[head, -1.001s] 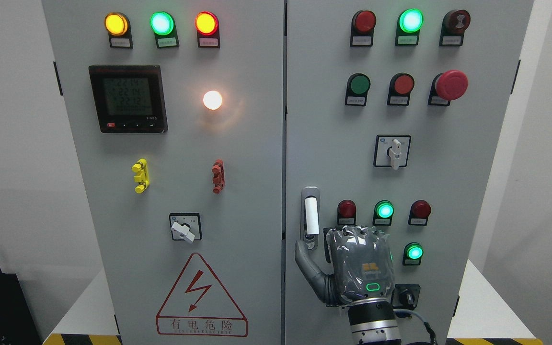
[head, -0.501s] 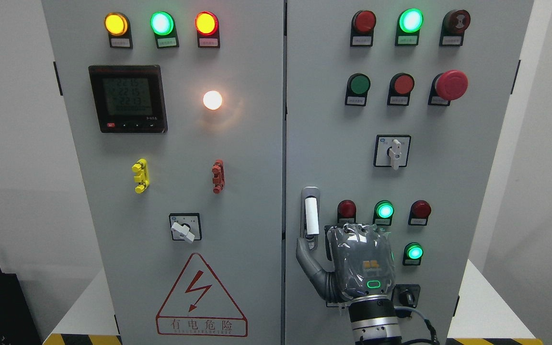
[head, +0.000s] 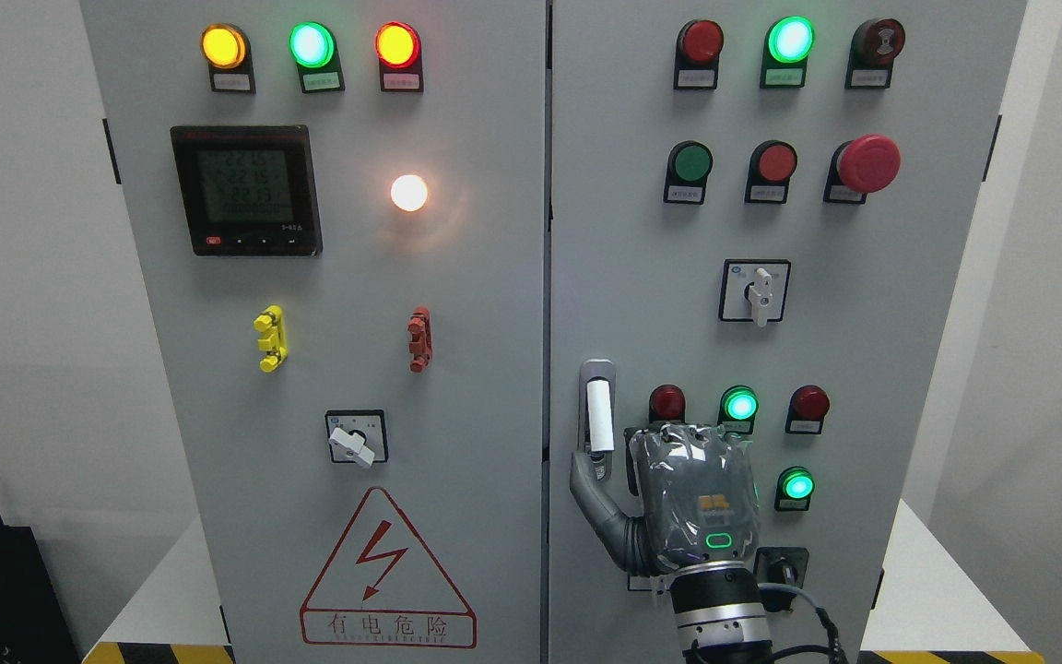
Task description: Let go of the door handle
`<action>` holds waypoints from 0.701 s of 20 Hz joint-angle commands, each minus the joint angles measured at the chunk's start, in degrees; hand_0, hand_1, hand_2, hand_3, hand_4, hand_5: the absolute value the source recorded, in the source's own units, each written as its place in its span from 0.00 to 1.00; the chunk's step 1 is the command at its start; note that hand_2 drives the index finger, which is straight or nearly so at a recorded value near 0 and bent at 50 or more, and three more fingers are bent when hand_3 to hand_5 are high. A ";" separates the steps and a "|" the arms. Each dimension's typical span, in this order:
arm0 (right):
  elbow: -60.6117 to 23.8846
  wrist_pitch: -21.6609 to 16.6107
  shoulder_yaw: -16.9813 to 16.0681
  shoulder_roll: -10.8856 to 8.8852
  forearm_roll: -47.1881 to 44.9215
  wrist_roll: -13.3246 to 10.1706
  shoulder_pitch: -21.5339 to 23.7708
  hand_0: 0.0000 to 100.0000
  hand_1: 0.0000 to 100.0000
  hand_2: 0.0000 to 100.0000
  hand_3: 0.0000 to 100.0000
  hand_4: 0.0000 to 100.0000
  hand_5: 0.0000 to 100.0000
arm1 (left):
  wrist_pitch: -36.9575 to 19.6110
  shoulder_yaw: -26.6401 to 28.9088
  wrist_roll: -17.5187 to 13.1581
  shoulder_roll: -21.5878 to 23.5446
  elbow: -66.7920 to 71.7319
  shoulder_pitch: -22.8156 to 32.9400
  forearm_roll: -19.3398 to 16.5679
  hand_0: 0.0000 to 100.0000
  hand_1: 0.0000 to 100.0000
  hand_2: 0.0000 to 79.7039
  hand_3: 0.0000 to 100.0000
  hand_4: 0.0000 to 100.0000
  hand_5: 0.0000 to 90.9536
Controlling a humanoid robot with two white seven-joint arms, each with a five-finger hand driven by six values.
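Currently, the right hand (head: pixel 692 498) is seen from behind, pressed near the cabinet's right door (head: pixel 863 323); its thumb (head: pixel 589 480) is stretched up-left to the foot of the door handle (head: pixel 597 410). Whether the curled-looking fingers grip anything cannot be told. The upright handle lies just up-left of the hand.

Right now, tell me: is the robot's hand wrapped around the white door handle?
No. The right hand sits just right of and below the white door handle, with only its thumb reaching up under the handle's lower end.
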 commanded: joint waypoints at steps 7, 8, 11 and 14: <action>0.26 0.00 -0.07 0.55 0.00 0.02 -0.04 0.44 0.08 0.88 1.00 0.99 1.00 | 0.02 0.09 0.01 0.00 0.53 -0.18 0.00 0.12 0.39 0.00 0.00 0.00 0.00; 0.26 0.00 -0.07 0.64 0.00 0.02 -0.04 0.44 0.09 0.88 1.00 0.99 1.00 | 0.02 0.09 0.01 0.00 0.53 -0.09 0.00 0.12 0.39 0.00 0.00 0.00 0.00; 0.26 0.00 -0.07 0.64 0.00 0.02 -0.04 0.45 0.08 0.88 1.00 0.99 1.00 | 0.02 0.09 0.01 0.00 0.53 -0.18 0.00 0.12 0.39 0.00 0.00 0.00 0.00; 0.26 0.00 -0.07 0.64 0.00 0.02 -0.04 0.45 0.08 0.88 1.00 0.99 1.00 | 0.02 0.09 0.01 0.00 0.53 -0.18 0.00 0.12 0.39 0.00 0.00 0.00 0.00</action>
